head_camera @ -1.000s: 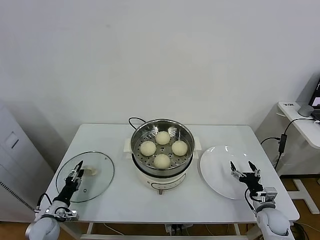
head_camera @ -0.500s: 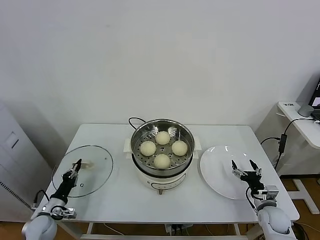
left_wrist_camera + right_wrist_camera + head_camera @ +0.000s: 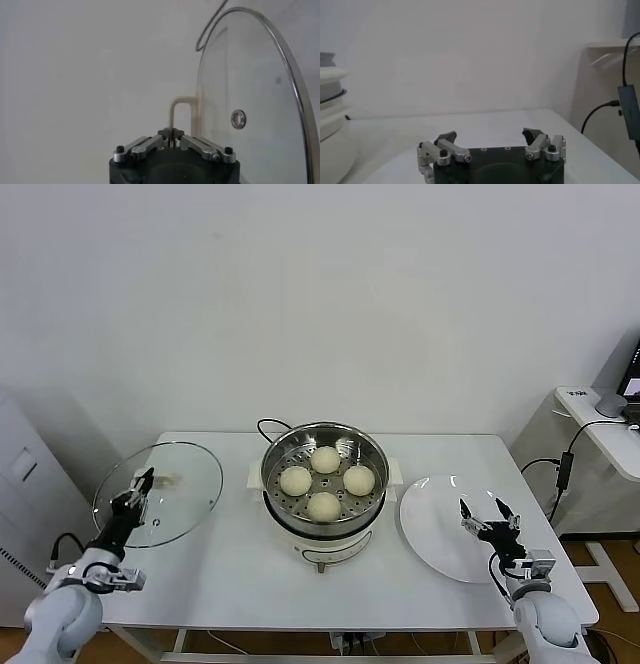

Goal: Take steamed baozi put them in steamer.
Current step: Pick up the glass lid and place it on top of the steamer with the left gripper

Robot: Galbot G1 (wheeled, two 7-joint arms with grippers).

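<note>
Four buns (image 3: pixel 325 480) sit in the steamer (image 3: pixel 324 446). My left gripper (image 3: pixel 133 489) clamps the lid (image 3: pixel 158 492); my right gripper (image 3: pixel 488 522) hangs spread over the plate (image 3: pixel 440 529).

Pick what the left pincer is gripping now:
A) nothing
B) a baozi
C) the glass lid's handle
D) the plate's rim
C: the left pincer is shut on the white handle of the glass lid, which it holds tilted above the table.
</note>
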